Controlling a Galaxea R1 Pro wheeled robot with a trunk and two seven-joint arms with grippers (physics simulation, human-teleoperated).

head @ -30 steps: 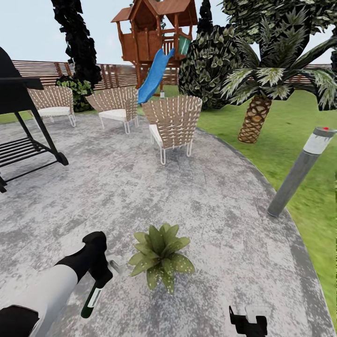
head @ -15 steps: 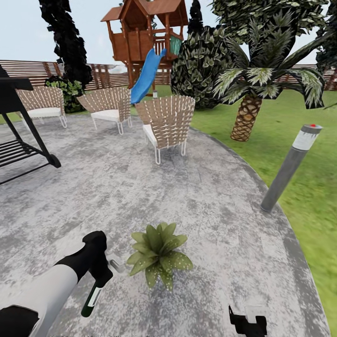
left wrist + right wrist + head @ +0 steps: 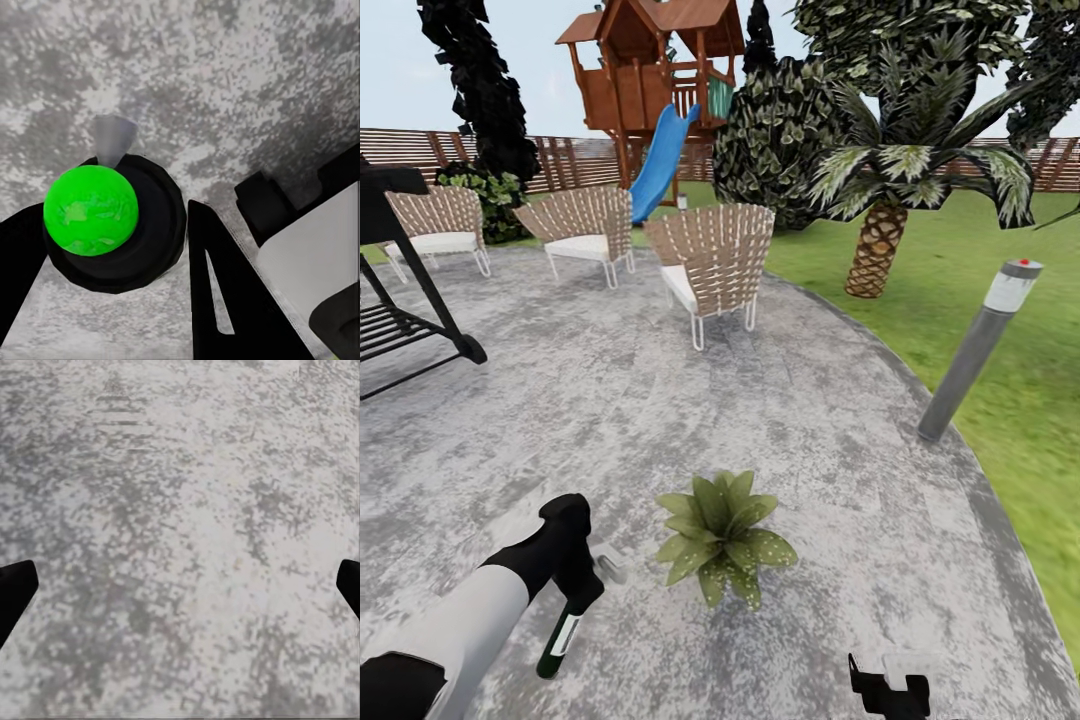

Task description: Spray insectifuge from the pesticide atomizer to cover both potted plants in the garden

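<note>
Between left claw [image 3: 572,590] fingers: pesticide atomizer [image 3: 560,635], gripped, hanging down.

The patio [image 3: 660,400] looks like rough mottled grey stone; the chairs [image 3: 712,262] are woven wicker.

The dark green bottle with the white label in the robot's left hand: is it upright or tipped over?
Roughly upright, leaning slightly. The dark green bottle hangs base-down from the left gripper above the grey paved patio.

My left gripper [image 3: 572,590] is clamped around the bottle [image 3: 560,637], arm stretched forward and low. My right gripper [image 3: 890,690] hangs with fingers spread.
</note>
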